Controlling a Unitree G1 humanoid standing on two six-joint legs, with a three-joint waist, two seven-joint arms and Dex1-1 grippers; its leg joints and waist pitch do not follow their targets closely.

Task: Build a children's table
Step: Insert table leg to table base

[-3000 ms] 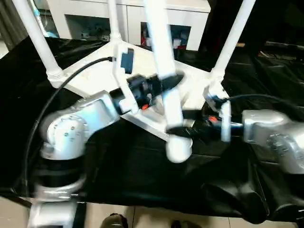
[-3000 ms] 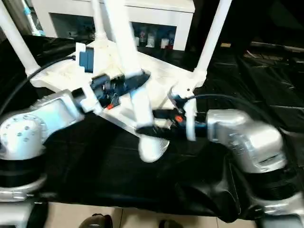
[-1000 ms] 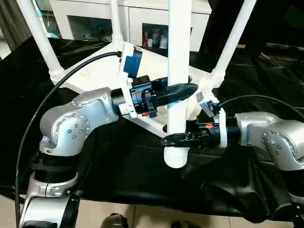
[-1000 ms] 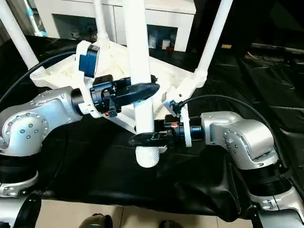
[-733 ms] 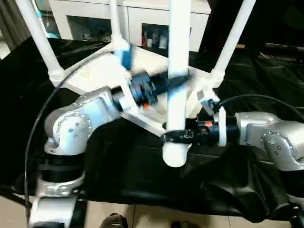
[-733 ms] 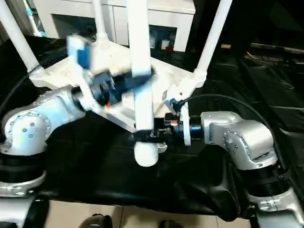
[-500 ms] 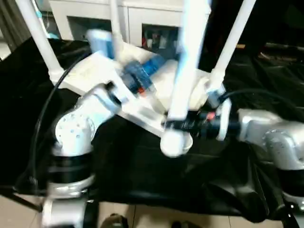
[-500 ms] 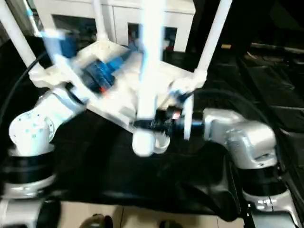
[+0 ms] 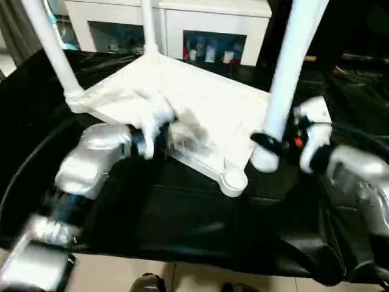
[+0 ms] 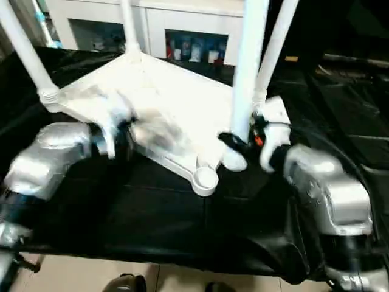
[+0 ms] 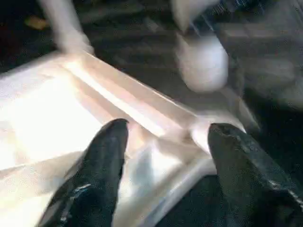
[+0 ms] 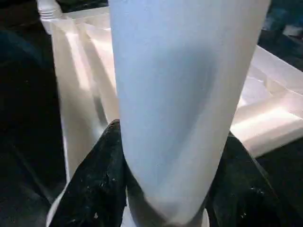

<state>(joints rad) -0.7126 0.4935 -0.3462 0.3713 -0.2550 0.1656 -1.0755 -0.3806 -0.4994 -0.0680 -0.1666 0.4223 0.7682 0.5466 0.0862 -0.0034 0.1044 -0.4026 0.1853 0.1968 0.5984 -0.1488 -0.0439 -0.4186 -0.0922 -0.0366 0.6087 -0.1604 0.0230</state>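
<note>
The children's table top point(image 9: 200, 103) lies upside down on a black cloth, ribbed side up. Three white legs stand in its sockets: left point(image 9: 48, 48), back point(image 9: 146, 24) and right back point(image 10: 276, 36). The near corner socket point(image 9: 234, 180) is bare. My right gripper point(image 9: 267, 144) is shut on a fourth leg point(image 9: 292, 55), held upright to the right of that socket, with black fingers point(image 12: 99, 184) on both sides of the tube. My left gripper point(image 11: 170, 127) is open over the top's underside with nothing between its fingers. The left arm point(image 9: 97, 152) is blurred.
The black cloth point(image 9: 182, 225) covers the work surface and hangs over the front edge. A white cabinet point(image 9: 200, 24) with small items on its shelves stands behind. A person's shoes point(image 9: 146, 283) show on the floor at the front.
My left gripper let go of the leg and came down over the table top. My right gripper carried the leg to the right, uncovering the near corner socket.
</note>
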